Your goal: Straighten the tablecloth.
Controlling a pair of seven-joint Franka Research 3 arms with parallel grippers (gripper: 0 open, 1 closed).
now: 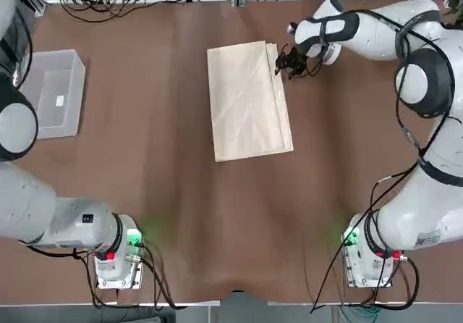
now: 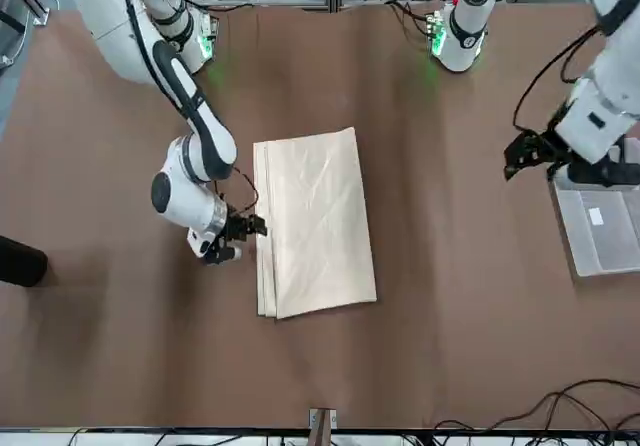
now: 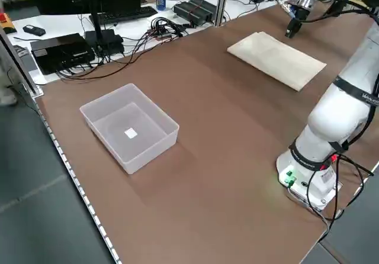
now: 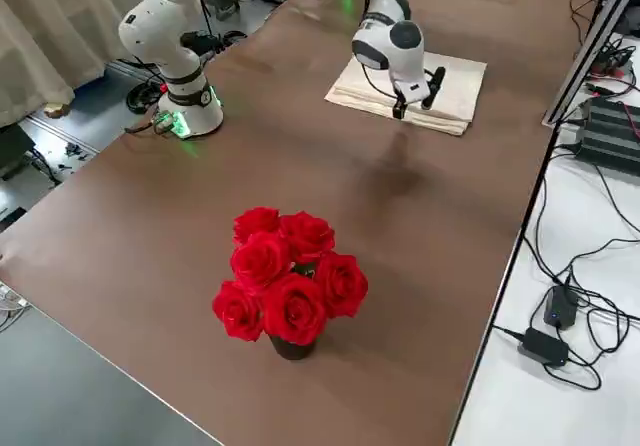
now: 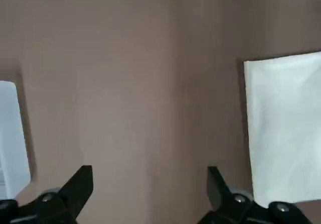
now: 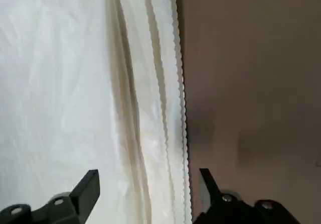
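Observation:
The tablecloth (image 1: 248,100) is a cream sheet folded into a flat rectangle on the middle of the brown table, its stacked layer edges showing along the robot's right side. My right gripper (image 1: 289,64) hangs open just above that layered edge near the far right corner. In the right wrist view its fingers (image 6: 86,190) straddle the tablecloth's scalloped edges (image 6: 173,98) with nothing held. My left gripper (image 2: 525,156) is open and empty, raised over the table's left part near the bin, well away from the tablecloth (image 5: 283,128).
A clear plastic bin (image 1: 51,91) with a small white piece inside stands at the table's left. A pot of red roses (image 4: 287,278) stands toward the right end. Cables and electronics (image 3: 118,27) line the bench beyond the far edge.

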